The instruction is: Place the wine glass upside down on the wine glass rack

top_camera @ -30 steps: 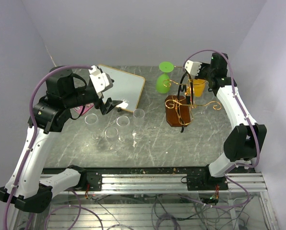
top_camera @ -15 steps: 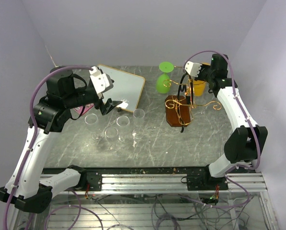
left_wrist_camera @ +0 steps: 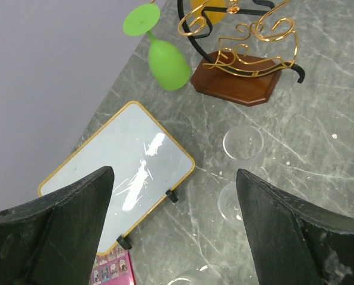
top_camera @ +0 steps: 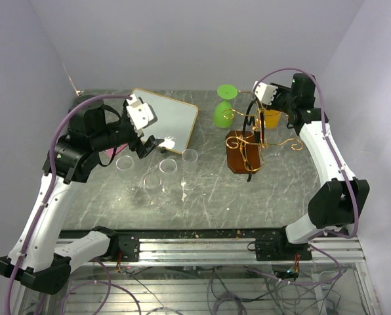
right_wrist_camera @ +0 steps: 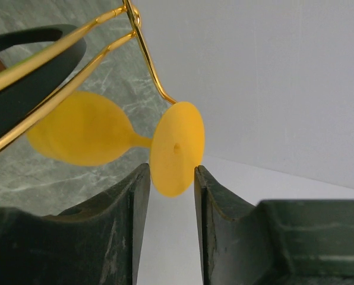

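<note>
A yellow wine glass (top_camera: 271, 119) hangs upside down on the gold wire wine glass rack (top_camera: 250, 134), its stem in a curled arm at the back right. In the right wrist view its bowl (right_wrist_camera: 82, 136) lies left and its round foot (right_wrist_camera: 176, 148) sits just past my fingertips. My right gripper (right_wrist_camera: 171, 170) is open, its jaws slightly parted on either side of the foot. A green wine glass (top_camera: 222, 113) hangs on the rack's left arm. My left gripper (left_wrist_camera: 174, 172) is wide open and empty above the table.
The rack stands on a brown wooden base (top_camera: 239, 152). Several clear glasses (top_camera: 168, 167) stand on the table under the left arm. A white framed board (top_camera: 169, 118) leans at the back left, with a pink card (left_wrist_camera: 111, 272) beside it.
My right gripper's jaws have parted from the yellow glass's foot, and the right arm has drawn slightly back to the right. The left arm has shifted a little to the right.
</note>
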Available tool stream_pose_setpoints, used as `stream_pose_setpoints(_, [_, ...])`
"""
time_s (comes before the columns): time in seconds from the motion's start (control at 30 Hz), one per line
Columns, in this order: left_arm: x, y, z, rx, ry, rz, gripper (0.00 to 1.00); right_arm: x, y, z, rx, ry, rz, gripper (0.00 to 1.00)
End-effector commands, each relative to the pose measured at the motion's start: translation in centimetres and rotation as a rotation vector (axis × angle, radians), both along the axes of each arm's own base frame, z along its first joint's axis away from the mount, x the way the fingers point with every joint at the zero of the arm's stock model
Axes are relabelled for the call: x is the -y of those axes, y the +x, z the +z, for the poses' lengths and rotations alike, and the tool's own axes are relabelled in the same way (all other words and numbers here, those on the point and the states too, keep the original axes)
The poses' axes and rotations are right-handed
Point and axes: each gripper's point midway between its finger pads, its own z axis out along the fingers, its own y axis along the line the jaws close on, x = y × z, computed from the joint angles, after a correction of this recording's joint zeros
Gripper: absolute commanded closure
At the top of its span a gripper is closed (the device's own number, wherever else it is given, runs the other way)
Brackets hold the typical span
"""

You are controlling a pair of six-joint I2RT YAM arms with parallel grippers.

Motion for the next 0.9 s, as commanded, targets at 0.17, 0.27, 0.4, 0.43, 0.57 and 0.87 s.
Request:
stream_pose_setpoints(0.17, [-1.7, 1.8, 0.1, 0.049, 0.009, 0.131, 0.06, -1.6, -1.7, 1.2, 0.002, 0.096, 0.046, 0.58])
stream_pose_setpoints(0.27, [-2.3, 2.5, -0.5, 0.035, 0.010, 0.181, 0.05, -2.0, -2.2, 2.1, 0.012, 0.138, 0.052, 0.54])
stream_pose_setpoints(0.4, [-3.1, 3.2, -1.7, 0.000, 0.023, 0.249, 0.05, -2.2, -3.1, 4.1, 0.036, 0.206, 0.035, 0.51])
stream_pose_setpoints(0.43, [-3.3, 3.2, -2.1, -0.012, 0.030, 0.262, 0.04, -2.2, -3.3, 4.6, 0.045, 0.222, 0.027, 0.50])
stream_pose_setpoints(0.57, [-4.5, 3.4, -4.2, -0.074, 0.068, 0.333, 0.04, -2.2, -4.6, 7.0, 0.095, 0.300, -0.003, 0.45])
stream_pose_setpoints(0.87, [-11.7, 4.1, -9.6, -0.315, 0.149, 0.658, 0.06, -2.3, -8.6, 12.0, 0.152, 0.497, -0.060, 0.19])
